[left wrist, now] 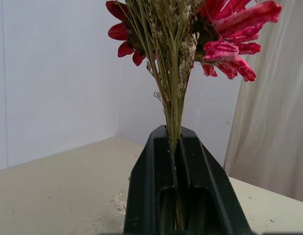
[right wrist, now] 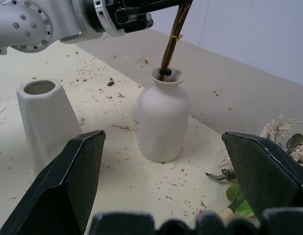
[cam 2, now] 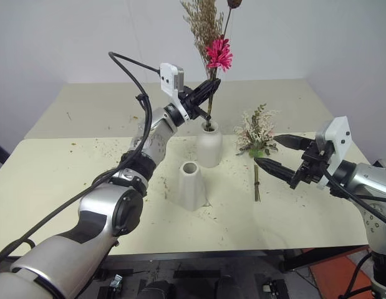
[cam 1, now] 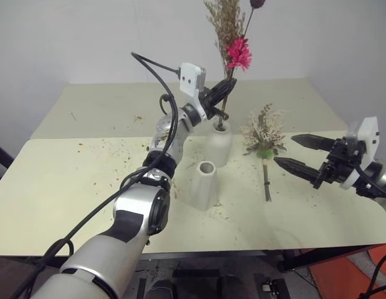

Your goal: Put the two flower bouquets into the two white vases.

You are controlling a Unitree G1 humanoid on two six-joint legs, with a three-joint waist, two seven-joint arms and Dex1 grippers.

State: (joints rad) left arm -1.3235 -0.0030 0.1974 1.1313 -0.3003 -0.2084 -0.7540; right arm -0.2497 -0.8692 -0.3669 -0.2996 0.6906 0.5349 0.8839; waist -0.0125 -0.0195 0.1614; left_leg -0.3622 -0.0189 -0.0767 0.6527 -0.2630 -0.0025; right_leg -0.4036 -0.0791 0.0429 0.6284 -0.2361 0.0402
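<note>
You will find no readable text here. No labels, brands, numbers or signs can be made out.

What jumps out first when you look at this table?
The left claw is shut on a tall bunch of dried grasses with a magenta daisy, its stems just inside the mouth of the bottle-shaped white vase at mid-table. In front of that vase stands a tapered white vase with nothing in it. To the right, a fuller bouquet lies flat on the table, with the open right claw beside it.
</note>
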